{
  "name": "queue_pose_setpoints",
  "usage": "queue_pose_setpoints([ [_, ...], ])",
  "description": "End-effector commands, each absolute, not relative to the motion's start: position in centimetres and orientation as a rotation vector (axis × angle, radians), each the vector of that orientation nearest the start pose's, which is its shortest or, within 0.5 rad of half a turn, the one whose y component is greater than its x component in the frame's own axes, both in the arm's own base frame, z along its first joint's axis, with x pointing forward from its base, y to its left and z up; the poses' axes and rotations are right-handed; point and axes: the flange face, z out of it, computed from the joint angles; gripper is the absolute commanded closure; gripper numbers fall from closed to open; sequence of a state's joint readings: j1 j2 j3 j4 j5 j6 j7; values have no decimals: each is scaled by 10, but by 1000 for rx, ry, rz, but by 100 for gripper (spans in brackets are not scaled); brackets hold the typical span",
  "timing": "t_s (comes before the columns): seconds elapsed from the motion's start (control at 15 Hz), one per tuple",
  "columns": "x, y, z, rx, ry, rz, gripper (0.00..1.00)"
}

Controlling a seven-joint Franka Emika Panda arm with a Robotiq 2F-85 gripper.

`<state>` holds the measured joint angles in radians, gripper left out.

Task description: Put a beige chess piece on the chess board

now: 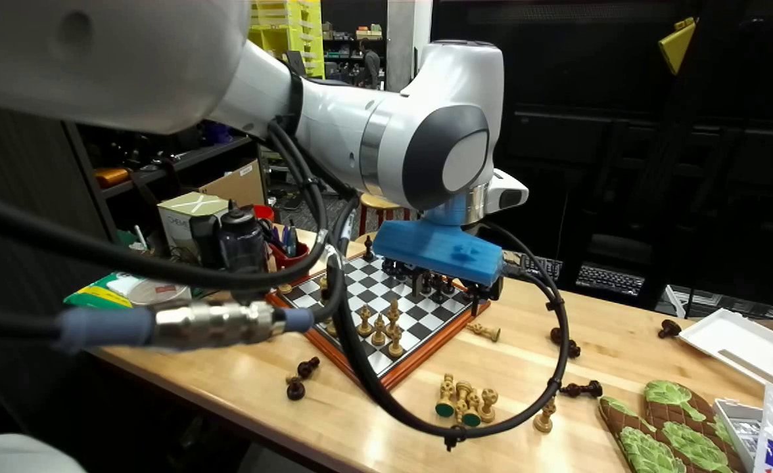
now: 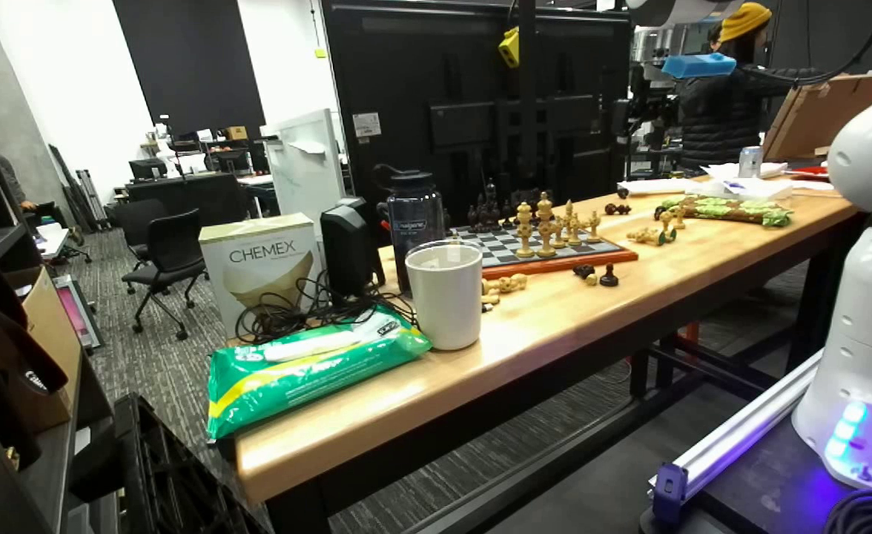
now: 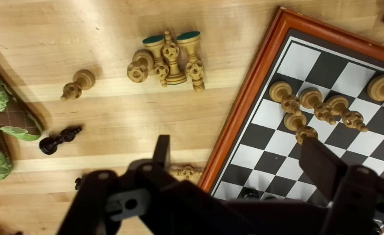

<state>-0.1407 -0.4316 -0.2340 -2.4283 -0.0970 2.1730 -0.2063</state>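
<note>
The chess board with its reddish-brown border (image 1: 434, 346) lies on the table; its border also shows in an exterior view (image 2: 584, 262) and the wrist view (image 3: 232, 130). Several beige pieces (image 3: 295, 121) stand on it. Off the board, a cluster of beige pieces (image 3: 174, 76) shows, mostly lying; it also shows in an exterior view (image 1: 462, 401). One beige piece (image 3: 84, 80) stands apart from it. Another beige piece (image 1: 485, 332) lies beside the border, partly behind a finger in the wrist view. My gripper (image 3: 236, 145) is open and empty, above the board's edge.
Dark pieces (image 1: 582, 389) lie on the table. Green-brown oven mitts (image 1: 676, 420) and a white tray (image 1: 741, 351) are past the loose pieces. A dark bottle (image 2: 412, 215), a white mug (image 2: 443, 297), a box (image 2: 265, 274) and green wipes (image 2: 317, 371) stand at the other end.
</note>
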Motion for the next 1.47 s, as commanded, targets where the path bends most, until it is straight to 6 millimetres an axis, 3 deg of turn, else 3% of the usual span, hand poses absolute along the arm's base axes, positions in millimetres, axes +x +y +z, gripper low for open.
queue_pose_setpoints([
  [0.0, 401, -167, 476, -3160, 170, -260, 0],
  [0.4, 413, -220, 466, -3124, 271, -184, 0],
  [0.87, 424, -292, 436, -3098, 491, -117, 0],
  [1.4, 437, -335, 404, -3040, 629, -55, 0],
])
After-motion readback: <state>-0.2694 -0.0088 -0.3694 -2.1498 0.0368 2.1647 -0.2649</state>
